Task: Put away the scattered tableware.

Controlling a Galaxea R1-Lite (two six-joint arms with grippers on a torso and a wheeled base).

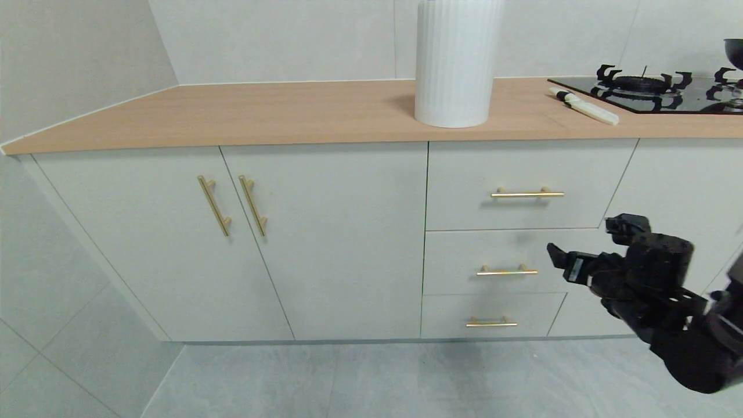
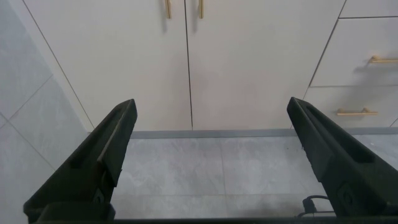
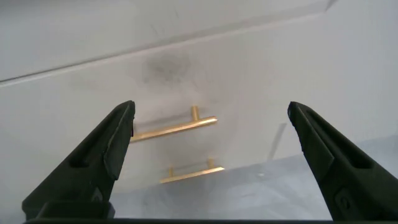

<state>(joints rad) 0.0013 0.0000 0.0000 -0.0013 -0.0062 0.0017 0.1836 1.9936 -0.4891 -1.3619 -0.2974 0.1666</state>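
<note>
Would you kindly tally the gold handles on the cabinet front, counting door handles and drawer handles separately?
Door handles: 2
Drawer handles: 3
Total: 5

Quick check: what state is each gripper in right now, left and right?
Left gripper: open, holding nothing.
Right gripper: open, empty, near the middle drawer handle.
</note>
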